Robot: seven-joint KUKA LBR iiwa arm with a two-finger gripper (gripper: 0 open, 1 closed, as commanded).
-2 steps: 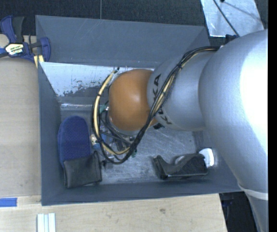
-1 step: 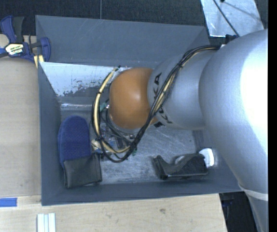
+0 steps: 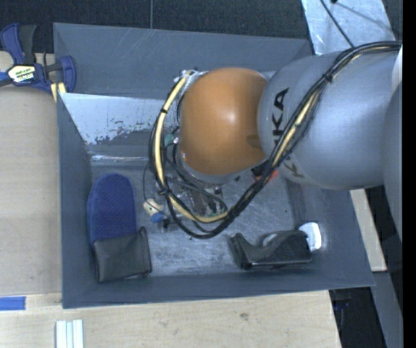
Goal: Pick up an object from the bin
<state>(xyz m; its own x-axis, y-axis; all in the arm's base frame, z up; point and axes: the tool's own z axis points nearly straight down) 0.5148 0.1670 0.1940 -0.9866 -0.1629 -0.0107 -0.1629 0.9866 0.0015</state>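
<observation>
Now gripper [image 3: 191, 203] sits down in bin [image 3: 74, 194], under orange cover [image 3: 219, 118]; open or closed, cannot tell. Blue pad [image 3: 110, 205] left of gripper, grey pouch [image 3: 121, 256] lower left, black tool [image 3: 275, 249] lower right. Best plan: center over one thing, drop straight, squeeze gently.

Soft light glints on the orange cover [image 3: 219, 118], shadowing the bin [image 3: 193, 246] floor.

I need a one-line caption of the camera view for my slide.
KUKA arm with orange cover over the bin: blue pad and grey pouch left, black tool right.
</observation>
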